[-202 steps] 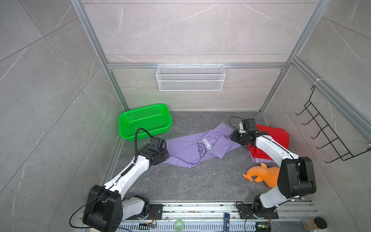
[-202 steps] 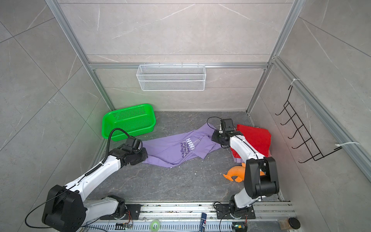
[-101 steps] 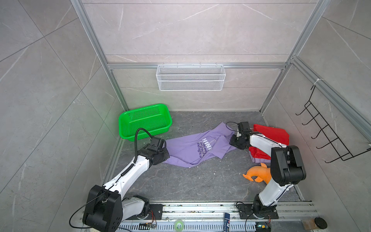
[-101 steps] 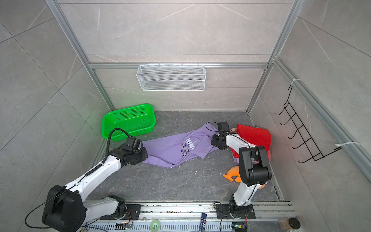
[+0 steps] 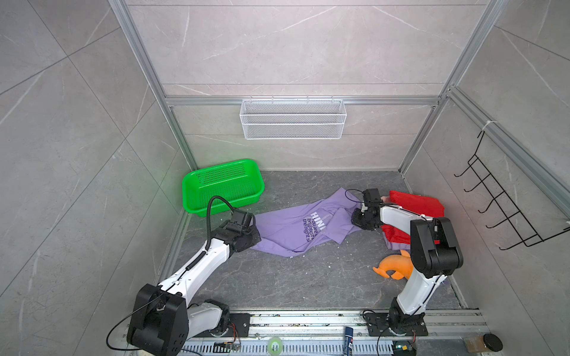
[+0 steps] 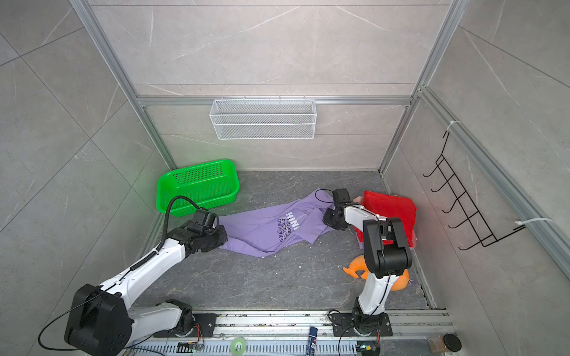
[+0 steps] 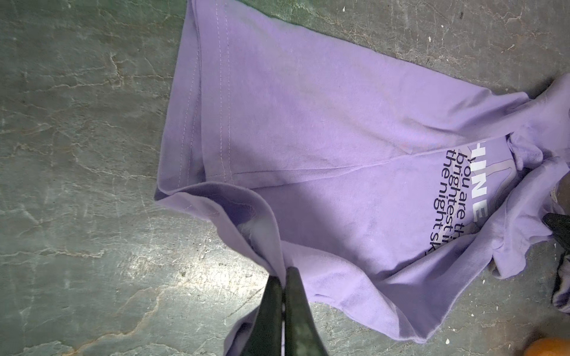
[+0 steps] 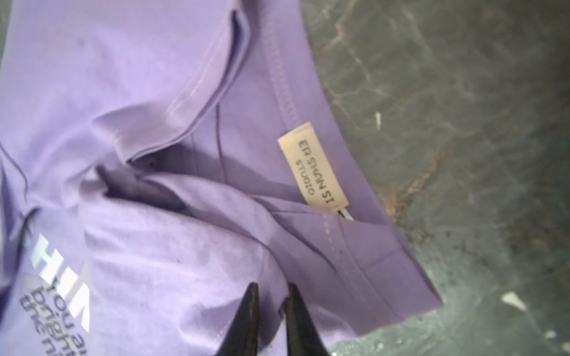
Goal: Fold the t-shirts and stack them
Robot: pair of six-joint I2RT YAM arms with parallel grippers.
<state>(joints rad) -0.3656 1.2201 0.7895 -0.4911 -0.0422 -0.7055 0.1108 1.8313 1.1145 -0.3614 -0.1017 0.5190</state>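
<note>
While lavender t-shirt lies crumpled on floor, we see left gripper pinching hem, right gripper nipping fold beside collar. Step, we judge: spreading flat. Next: lift, pull apart evenly, keep both grips.

Lavender soft cotton t-shirt lying crumpled on grey veined stone floor. Left gripper, dark tapered jaws pressing together, pinching raised fold of stitched hem. White block letters and dark text print showing partly, creased. Rounded orange object peeking in at frame corner, near shirt's edge.
</note>
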